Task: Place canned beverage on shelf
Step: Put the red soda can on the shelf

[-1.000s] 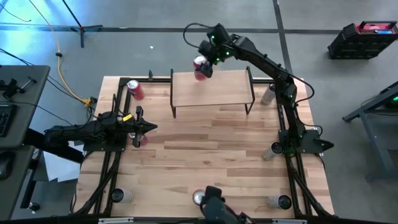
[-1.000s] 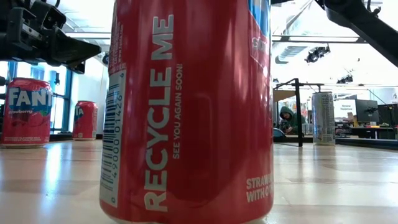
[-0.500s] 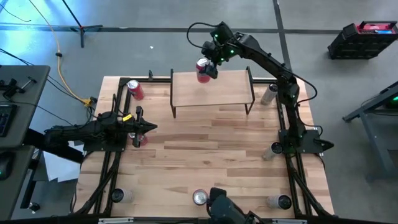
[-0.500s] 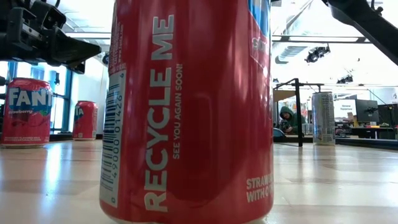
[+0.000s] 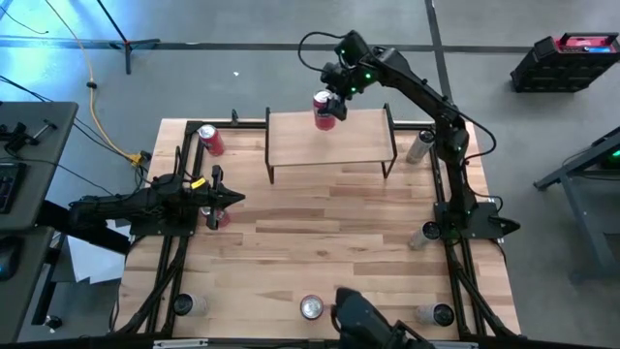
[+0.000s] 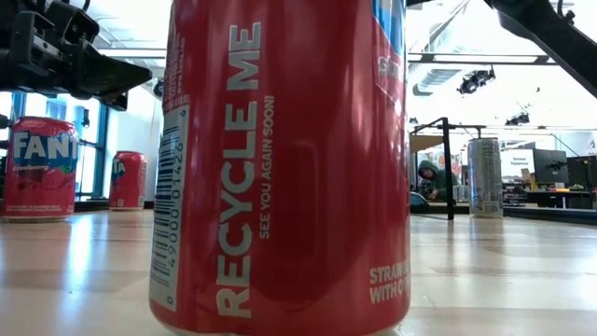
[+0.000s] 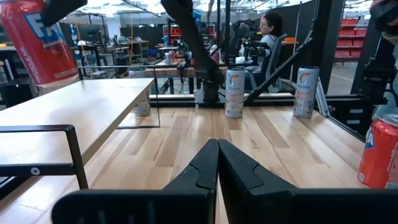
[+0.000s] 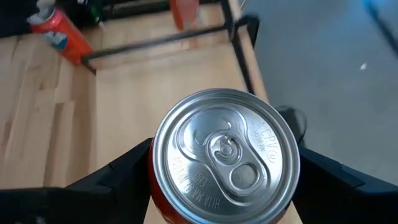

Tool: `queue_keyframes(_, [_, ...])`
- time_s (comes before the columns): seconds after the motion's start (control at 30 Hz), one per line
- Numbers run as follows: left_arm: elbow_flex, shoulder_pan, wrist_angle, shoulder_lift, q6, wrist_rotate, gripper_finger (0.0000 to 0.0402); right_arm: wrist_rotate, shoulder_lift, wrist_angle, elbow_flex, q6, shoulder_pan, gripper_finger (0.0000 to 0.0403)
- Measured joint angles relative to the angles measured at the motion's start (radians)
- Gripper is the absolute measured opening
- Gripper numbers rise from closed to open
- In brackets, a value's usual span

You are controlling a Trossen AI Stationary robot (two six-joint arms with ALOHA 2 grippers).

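Light wooden table (image 5: 329, 242) on a grey floor, seen from above, with a dark arm at each side. At the left, the left gripper (image 5: 232, 199) rests low over the table with its fingers (image 7: 205, 171) pressed together and nothing between them; a red can (image 5: 221, 217) stands just beside its tip, and another red can (image 5: 209, 140) stands at the far left corner. Along the near edge, from left to right: a dark-topped can (image 5: 183, 304), a red can (image 5: 311, 308) at centre that fills the low view, and another dark-topped can (image 5: 439, 314). At the far centre stands the shelf (image 5: 329, 139), a pale plank on thin black legs. The right gripper (image 5: 330, 103) clamps the canned beverage (image 5: 325, 109) by its sides, upright, over the shelf's far edge; whether the can touches the plank cannot be told. The beverage is red-bodied with a silver lid and an unopened pull tab (image 8: 225, 151). Two pale cans (image 5: 418, 147) (image 5: 424, 234) stand at the right beside the right arm's base.
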Motion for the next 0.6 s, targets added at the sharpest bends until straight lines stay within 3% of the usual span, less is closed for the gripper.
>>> queue_keyframes(0.13, [0.000,0.000,0.000,0.000,0.000,0.000,0.0003,0.007,-0.007,0.015,0.000,0.000,0.004,0.0291])
queue_keyframes(0.33, [0.000,0.000,0.000,0.000,0.000,0.000,0.0003,0.012,-0.035,-0.239,0.000,-0.026,0.000,0.0291])
queue_keyframes(0.6, [0.000,0.000,0.000,0.000,0.000,0.000,0.0003,0.026,-0.164,-0.278,0.000,-0.014,-0.005,0.0291])
